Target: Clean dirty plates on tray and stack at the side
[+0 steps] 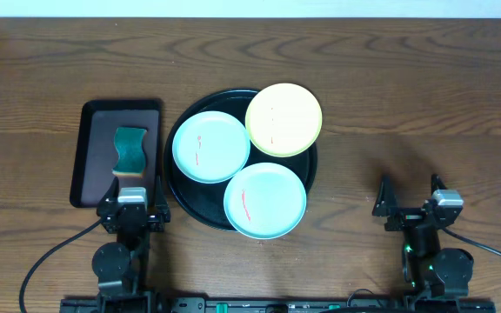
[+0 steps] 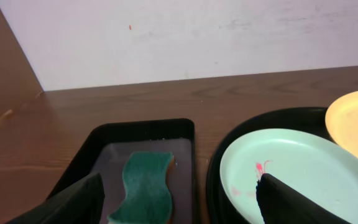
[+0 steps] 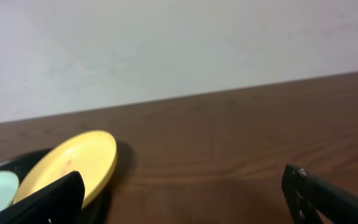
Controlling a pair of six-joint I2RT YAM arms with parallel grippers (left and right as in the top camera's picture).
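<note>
The round black tray (image 1: 181, 202) holds three plates. A pale blue-green plate (image 1: 210, 146) lies at the left, another (image 1: 265, 199) at the front, and a pale yellow plate (image 1: 283, 119) at the back right. Each carries thin red smears. My left gripper (image 1: 132, 202) is open and empty at the table's front left; in its wrist view the gripper (image 2: 180, 198) frames a green sponge and the tray rim (image 2: 216, 180). My right gripper (image 1: 410, 193) is open and empty at the front right; its wrist view shows the yellow plate (image 3: 73, 165).
A small dark rectangular tray (image 1: 90, 156) left of the round tray holds a green wavy sponge (image 1: 130, 149), also in the left wrist view (image 2: 146, 190). Bare wooden table (image 1: 407, 113) lies right of the plates. A white wall (image 2: 197, 37) stands behind.
</note>
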